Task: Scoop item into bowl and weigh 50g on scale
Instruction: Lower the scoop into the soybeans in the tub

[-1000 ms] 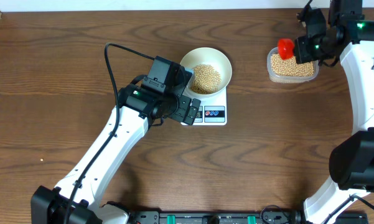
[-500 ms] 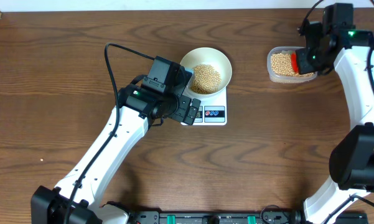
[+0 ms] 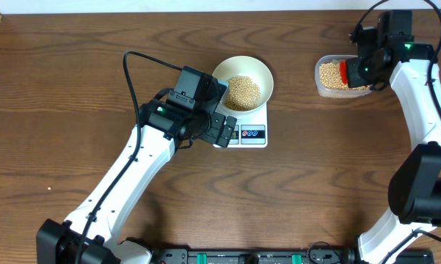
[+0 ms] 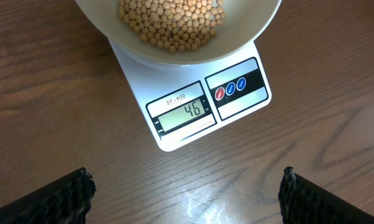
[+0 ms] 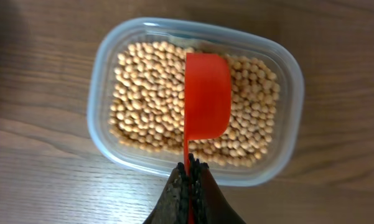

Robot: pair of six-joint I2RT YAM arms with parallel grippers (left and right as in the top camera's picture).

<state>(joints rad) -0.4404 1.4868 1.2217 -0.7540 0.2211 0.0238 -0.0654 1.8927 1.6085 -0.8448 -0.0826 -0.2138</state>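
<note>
Well, my left hand (image 4: 187,199) hangs wide and empty beside the scale (image 3: 251,134), whose bowl (image 3: 242,63) holds beans (image 3: 243,92). At the tub (image 5: 286,112), my right hand (image 5: 190,186) pinches the red scoop (image 5: 206,93) by its thin handle. Light, hard and apt to roll, they want scooping.

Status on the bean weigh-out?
Left gripper open near scale. Right gripper shut on red scoop over tub. Bowl of beans reads 46. Nothing in the way.

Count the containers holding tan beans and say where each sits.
2. The round cream bowl sits on the flat white digital scale, mid-table; the clear rounded-rectangular plastic tub sits at the far right, with a red plastic scoop over its beans. None seems hidden.
</note>
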